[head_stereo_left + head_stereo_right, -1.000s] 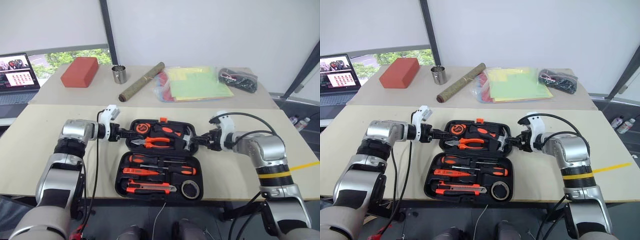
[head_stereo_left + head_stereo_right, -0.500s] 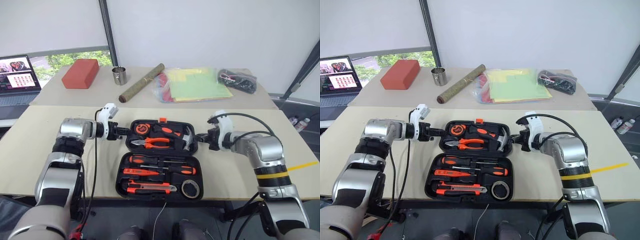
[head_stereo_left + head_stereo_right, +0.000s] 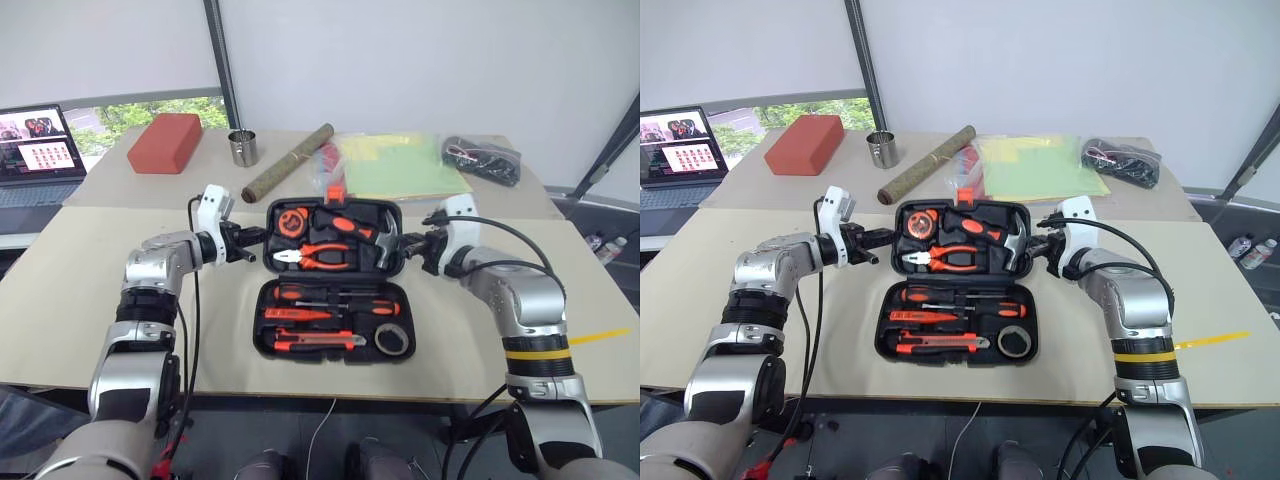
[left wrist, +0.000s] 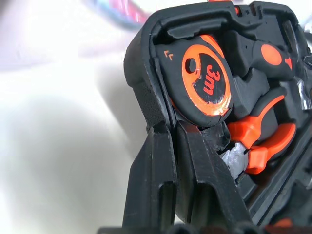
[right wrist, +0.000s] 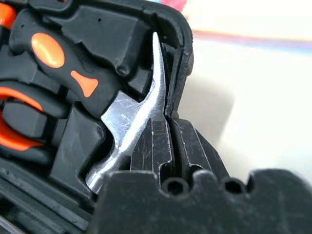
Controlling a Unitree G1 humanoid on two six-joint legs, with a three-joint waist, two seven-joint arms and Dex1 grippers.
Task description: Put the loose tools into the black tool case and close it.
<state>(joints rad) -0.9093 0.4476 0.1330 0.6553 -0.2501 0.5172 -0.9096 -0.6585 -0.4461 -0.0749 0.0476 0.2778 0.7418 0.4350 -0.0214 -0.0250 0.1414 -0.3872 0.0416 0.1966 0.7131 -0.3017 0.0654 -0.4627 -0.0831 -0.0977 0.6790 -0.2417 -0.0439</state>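
Note:
The black tool case (image 3: 262, 322) lies open on the near table. Two orange-and-black screwdrivers (image 3: 330, 296), a slim red one (image 3: 305, 313), the utility knife (image 3: 310, 343) and the tape roll (image 3: 394, 342) sit in its lower half. The lid (image 3: 272, 214) is tilted up off the table and holds a tape measure, hammer and pliers. My left gripper (image 3: 255, 237) is shut on the lid's left edge (image 4: 146, 97). On the opposite side, my right gripper (image 3: 408, 247) is shut on the lid's right edge (image 5: 181, 58), beside the hammer head (image 5: 134, 114).
On the far table are a red block (image 3: 165, 142), a metal cup (image 3: 242, 147), a long rolled tube (image 3: 288, 176), coloured folders (image 3: 400, 165) just behind the raised lid, and a bag of cables (image 3: 482, 158). A laptop (image 3: 38, 150) stands at the far left.
Both grippers have shut on the lid's side edges and risen, tipping the lid up from lying flat. The camera has shifted a little.

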